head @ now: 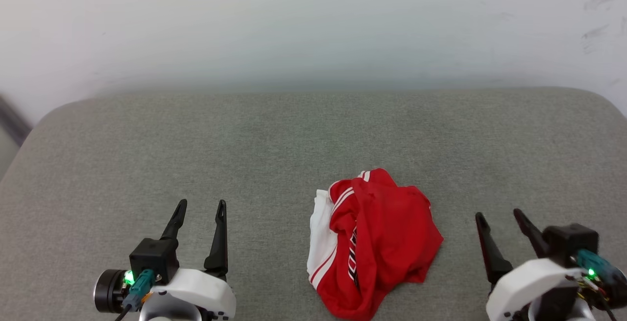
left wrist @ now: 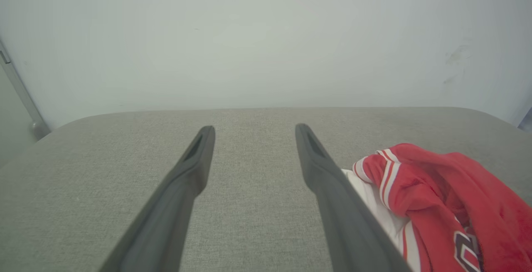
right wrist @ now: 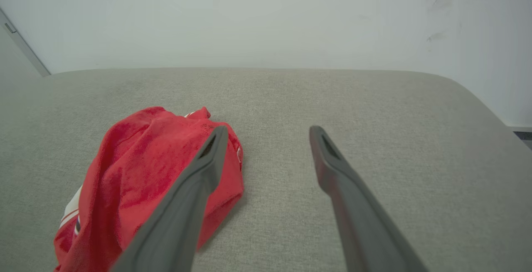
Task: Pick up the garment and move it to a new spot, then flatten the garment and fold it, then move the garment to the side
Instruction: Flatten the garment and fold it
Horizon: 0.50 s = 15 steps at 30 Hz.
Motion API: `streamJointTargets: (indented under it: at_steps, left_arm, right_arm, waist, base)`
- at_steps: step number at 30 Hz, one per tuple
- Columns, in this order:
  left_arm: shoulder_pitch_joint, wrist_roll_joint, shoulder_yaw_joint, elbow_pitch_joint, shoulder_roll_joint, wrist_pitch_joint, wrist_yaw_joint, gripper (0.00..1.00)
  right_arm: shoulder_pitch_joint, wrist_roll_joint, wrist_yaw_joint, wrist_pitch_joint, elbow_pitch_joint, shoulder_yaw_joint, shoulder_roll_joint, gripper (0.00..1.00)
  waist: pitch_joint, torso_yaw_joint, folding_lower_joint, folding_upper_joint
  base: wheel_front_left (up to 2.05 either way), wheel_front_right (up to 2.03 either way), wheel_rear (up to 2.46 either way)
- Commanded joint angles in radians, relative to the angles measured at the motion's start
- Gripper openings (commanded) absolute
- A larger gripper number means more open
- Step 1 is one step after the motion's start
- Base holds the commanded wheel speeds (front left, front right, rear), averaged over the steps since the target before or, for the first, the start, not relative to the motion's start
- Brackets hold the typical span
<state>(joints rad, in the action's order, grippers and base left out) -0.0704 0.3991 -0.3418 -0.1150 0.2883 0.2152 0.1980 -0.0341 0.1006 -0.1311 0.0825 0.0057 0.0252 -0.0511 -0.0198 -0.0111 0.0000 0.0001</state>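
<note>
The garment (head: 377, 242) lies crumpled in a heap on the grey cushioned surface (head: 313, 135), near the front and a little right of centre. It is red, with a white sleeve and striped trim on its left side and a strip of black print showing. My left gripper (head: 202, 206) stands open to its left, well apart from it, nothing between the fingers. My right gripper (head: 499, 215) stands open to its right, also apart. In the left wrist view the garment (left wrist: 440, 201) lies right of the fingers; in the right wrist view the garment (right wrist: 141, 180) lies left of them.
A pale wall (head: 313, 22) rises straight behind the surface's rounded far edge. The surface's corners curve off at far left and far right. Bare grey fabric stretches behind and to the left of the garment.
</note>
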Motion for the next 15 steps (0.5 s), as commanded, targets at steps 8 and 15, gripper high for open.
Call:
streamJointTargets:
  at_steps: [8, 15]
  left_arm:
    - [-0.042, -0.009, -0.01, 0.018, -0.007, 0.014, -0.004, 1.0]
    - [-0.062, -0.013, -0.025, 0.02, -0.025, 0.023, -0.009, 1.0]
  right_arm:
    - [0.127, 0.082, 0.001, 0.34, 0.048, -0.17, -0.034, 1.0]
    - [0.246, 0.198, 0.001, 0.561, 0.102, -0.33, -0.095, 1.0]
  waist:
    - [0.018, 0.063, 0.0, -0.0001]
    - [0.05, 0.134, 0.0, -0.0001]
  base:
    - [0.0, 0.0, 0.0]
    - [0.0, 0.0, 0.0]
